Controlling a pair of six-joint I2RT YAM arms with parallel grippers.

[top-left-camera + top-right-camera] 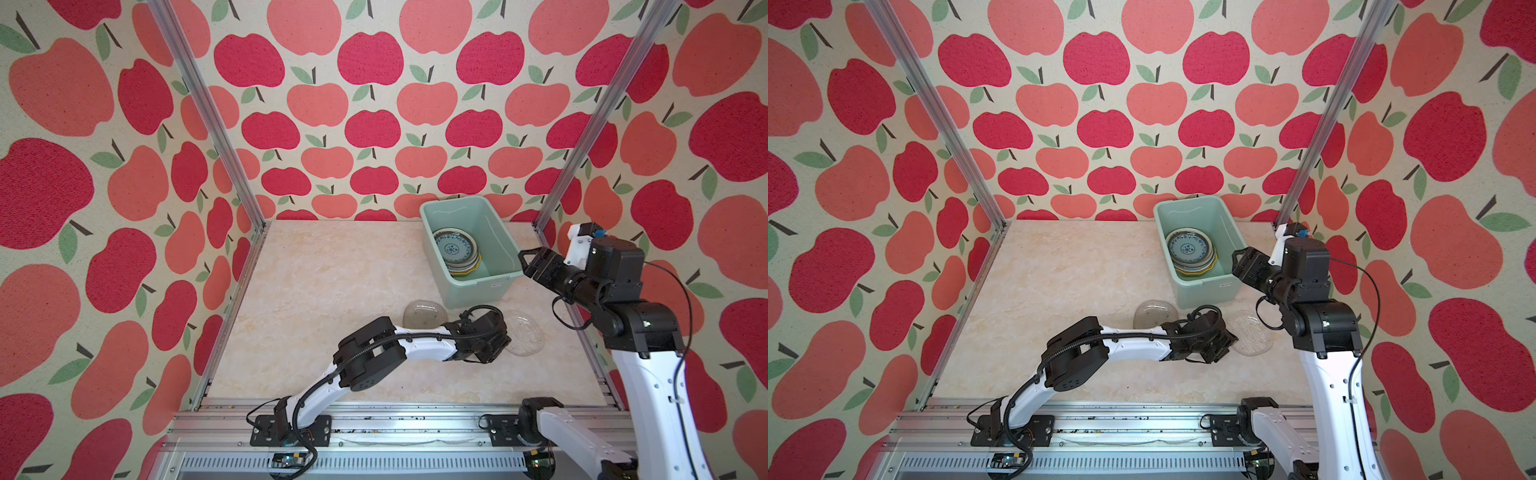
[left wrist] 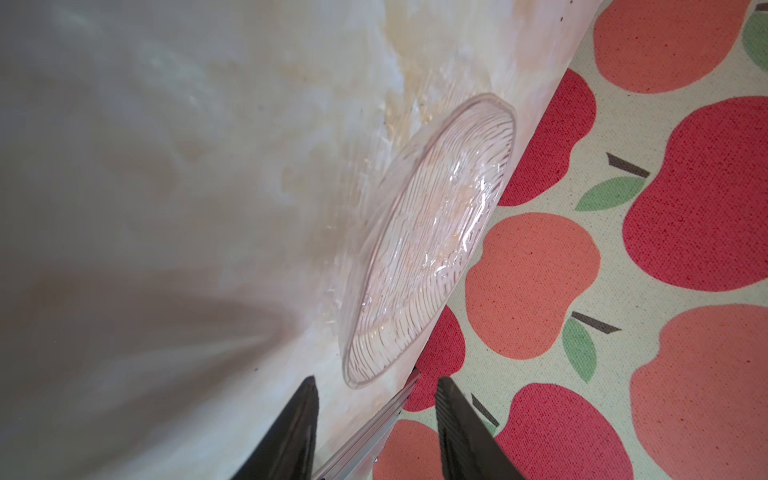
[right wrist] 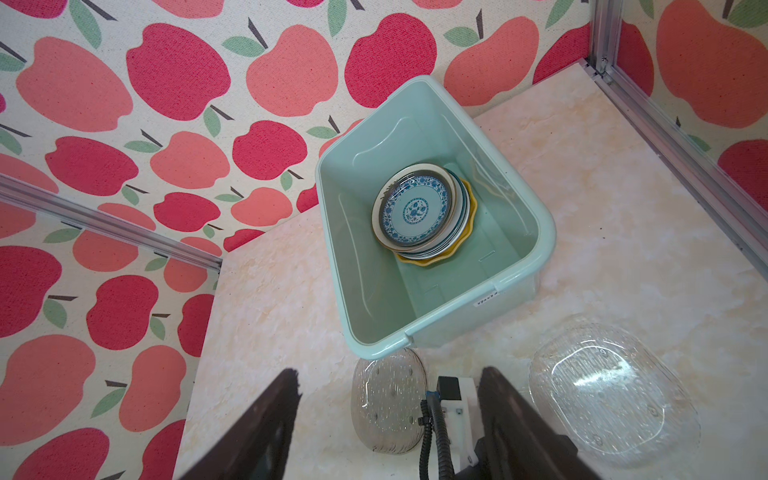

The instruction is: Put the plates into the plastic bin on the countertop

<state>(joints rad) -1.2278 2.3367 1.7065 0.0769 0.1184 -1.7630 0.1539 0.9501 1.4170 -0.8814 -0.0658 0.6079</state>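
My left gripper (image 2: 377, 388) jaws half apart, empty; clear plate (image 1: 525, 338) lower right, near rim just ahead; right gripper (image 1: 524, 262) farther, spread, empty

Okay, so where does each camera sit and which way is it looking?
Top views: high over the front rail, looking down and back across the countertop; left arm and right arm show.
Left wrist: low on the left arm, skimming toward the clear ribbed plate; left claw tips show.
Right wrist: raised, looking down into the plastic bin; open right claw and the left arm's wrist show.
Shared: both wrist views catch that ribbed plate.
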